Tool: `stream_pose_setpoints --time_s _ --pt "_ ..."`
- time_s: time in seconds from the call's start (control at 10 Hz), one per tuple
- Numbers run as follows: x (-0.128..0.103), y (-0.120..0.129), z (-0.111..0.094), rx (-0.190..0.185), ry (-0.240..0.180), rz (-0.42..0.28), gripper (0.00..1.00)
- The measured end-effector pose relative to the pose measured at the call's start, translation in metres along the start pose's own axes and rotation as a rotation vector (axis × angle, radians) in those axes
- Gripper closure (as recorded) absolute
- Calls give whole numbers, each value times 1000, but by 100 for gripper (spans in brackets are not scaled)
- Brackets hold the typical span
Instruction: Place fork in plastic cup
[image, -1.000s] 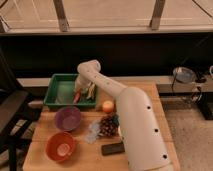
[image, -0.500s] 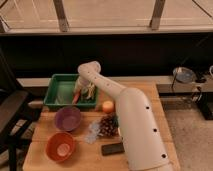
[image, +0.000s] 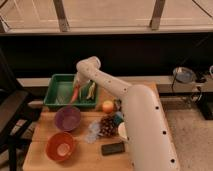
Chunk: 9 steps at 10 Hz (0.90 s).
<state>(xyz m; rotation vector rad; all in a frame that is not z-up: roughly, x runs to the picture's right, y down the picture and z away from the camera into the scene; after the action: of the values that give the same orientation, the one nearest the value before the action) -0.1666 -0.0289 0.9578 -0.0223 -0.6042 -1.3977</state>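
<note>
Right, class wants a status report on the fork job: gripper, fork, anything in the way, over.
Gripper down at green bin. Fork inside bin, not yet in a cup. Orange carrot-like piece close beside it.

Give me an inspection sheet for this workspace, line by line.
Surface: wooden table, crowded.
Job's things: fork, pale, inside the green bin; plastic cup, probably the clear item left of the dark cluster, not certain.
Clutter: orange-red carrot-like piece in the claw; purple bowl; orange bowl; round orange fruit; dark cluster; black flat block.
Grippers: claw low over the bin, holding the carrot-like piece.
Cables: dark cord by the metal pot, clear of the work.
Surroundings: dark chair at left; metal pot at right; windows behind.
</note>
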Motion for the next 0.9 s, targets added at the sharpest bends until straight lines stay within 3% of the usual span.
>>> stream_pose_setpoints --time_s 0.2,0.4,0.7,0.9 --pt "11 -5 -19 11 53 -13 100" --pt "13 -8 -23 20 80 -22 100" --pt "13 -8 -23 27 85 -16 100" --pt "11 -5 -20 29 77 -3 90"
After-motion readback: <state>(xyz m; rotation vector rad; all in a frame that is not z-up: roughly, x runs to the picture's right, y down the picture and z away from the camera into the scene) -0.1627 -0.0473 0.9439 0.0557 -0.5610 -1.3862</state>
